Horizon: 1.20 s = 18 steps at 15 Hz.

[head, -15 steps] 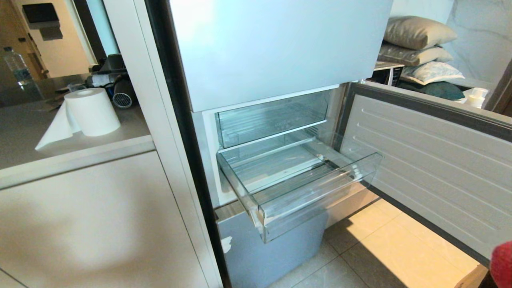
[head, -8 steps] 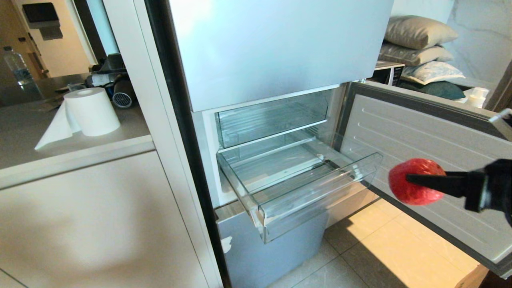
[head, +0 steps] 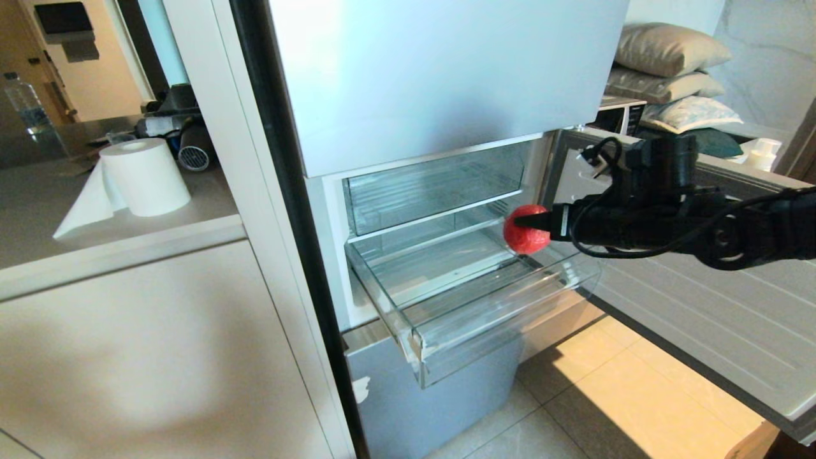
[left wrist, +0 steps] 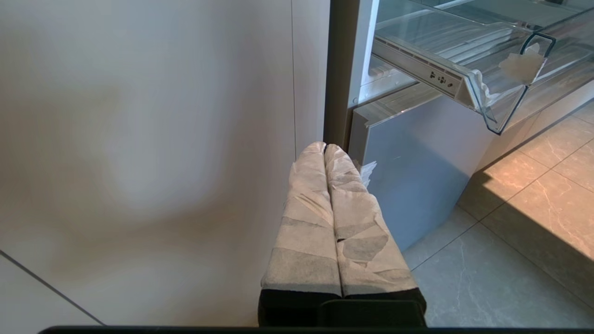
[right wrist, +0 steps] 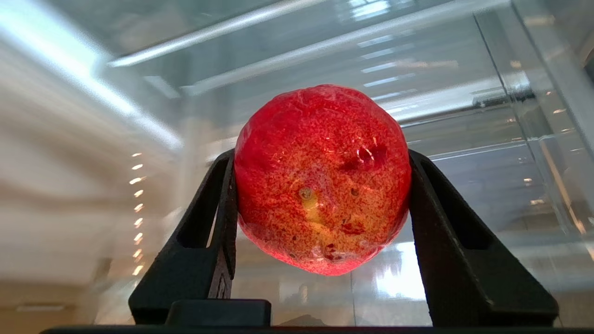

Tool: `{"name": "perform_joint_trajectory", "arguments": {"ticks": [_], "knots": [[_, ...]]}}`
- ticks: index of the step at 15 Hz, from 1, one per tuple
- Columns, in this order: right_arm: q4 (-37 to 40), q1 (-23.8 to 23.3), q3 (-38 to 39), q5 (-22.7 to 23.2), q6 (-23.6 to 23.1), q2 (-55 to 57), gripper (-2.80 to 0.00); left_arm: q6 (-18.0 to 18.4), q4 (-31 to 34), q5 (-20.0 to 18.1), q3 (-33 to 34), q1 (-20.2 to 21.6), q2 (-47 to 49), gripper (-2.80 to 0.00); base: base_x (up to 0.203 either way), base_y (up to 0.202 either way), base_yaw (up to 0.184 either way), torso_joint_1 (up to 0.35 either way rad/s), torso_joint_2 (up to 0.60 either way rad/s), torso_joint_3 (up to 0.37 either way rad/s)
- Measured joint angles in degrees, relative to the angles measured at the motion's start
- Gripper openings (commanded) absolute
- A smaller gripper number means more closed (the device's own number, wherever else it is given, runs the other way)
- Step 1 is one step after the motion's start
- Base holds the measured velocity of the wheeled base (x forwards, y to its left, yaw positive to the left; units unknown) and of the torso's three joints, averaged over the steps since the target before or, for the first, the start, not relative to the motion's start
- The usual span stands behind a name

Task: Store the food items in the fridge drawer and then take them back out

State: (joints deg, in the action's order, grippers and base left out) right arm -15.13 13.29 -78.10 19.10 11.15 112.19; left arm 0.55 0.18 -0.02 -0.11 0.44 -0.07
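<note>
Above the right rear part of the pulled-out fridge drawer (head: 478,287), a red food item (head: 526,229) hangs in the air, pinched between the two black fingers of the right gripper (head: 524,223). In the right wrist view the item (right wrist: 322,178) is a roundish red lump with yellow-orange speckling and a glossy, wrapped-looking skin; a finger (right wrist: 209,232) presses on each side of it, so the jaws stand part-way apart, closed onto the lump. The right arm reaches in level from the right, across the inner face of the open fridge door (head: 695,299).

The drawer is a clear bin with a ribbed floor and a thick front lip, and nothing lies in it. A similar clear bin (head: 433,185) sits pushed in just above it. Below the drawer is a pale silvery-blue front (head: 433,408).

The left gripper (left wrist: 325,149) hangs low beside the pale cabinet panel (left wrist: 139,139), near the fridge's lower corner, its two wrapped fingers pressed together with nothing between them.

On the counter (head: 38,204) to the left stands a roll of paper towel (head: 143,175). Pillows (head: 669,51) are stacked beyond the door.
</note>
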Motion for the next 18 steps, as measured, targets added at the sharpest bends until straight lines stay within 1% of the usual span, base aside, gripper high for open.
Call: {"name": "perform_joint_trajectory", "arguments": {"ticks": [2,5,7,8,12,14,16,18], "knots": [[-0.16,0.38,-4.41,-1.19,0.24,5.57,-2.8,0.0,0.0,0.0,0.0,-0.02,0.0,-2.8,0.0,0.0,0.0,0.0,0.0,0.0],[-0.3,0.62,-6.95,-1.73,0.24,10.48,-2.8,0.0,0.0,-0.02,0.0,-0.02,0.0,-2.8,0.0,0.0,0.0,0.0,0.0,0.0],[-0.22,1.0,-8.19,-4.06,0.13,13.02,-2.8,0.0,0.0,0.0,0.0,-0.02,0.0,-2.8,0.0,0.0,0.0,0.0,0.0,0.0],[-0.28,1.22,-8.48,-4.47,0.2,13.73,0.0,0.0,0.0,0.0,0.0,-0.02,0.0,-2.8,0.0,0.0,0.0,0.0,0.0,0.0],[-0.45,1.26,-9.34,-4.55,0.59,14.65,0.0,-0.02,0.0,-0.02,0.0,-0.02,0.0,-2.8,0.0,0.0,0.0,0.0,0.0,0.0],[-2.16,1.29,-9.34,-5.07,0.61,14.9,0.0,-0.02,-0.02,-0.05,0.0,-0.02,0.0,-2.8,0.0,0.0,0.0,0.0,0.0,0.0],[-5.01,1.37,-9.34,-6.22,0.89,15.17,0.0,-0.02,0.0,0.0,-0.02,-0.02,0.0,-2.8,0.0,0.0,0.0,0.0,0.0,0.0],[-6.91,1.37,-8.83,-8.43,1.57,14.31,0.0,-0.02,0.0,0.02,0.0,-0.02,0.0,-2.8,0.0,0.0,0.0,0.0,0.0,0.0]]}}
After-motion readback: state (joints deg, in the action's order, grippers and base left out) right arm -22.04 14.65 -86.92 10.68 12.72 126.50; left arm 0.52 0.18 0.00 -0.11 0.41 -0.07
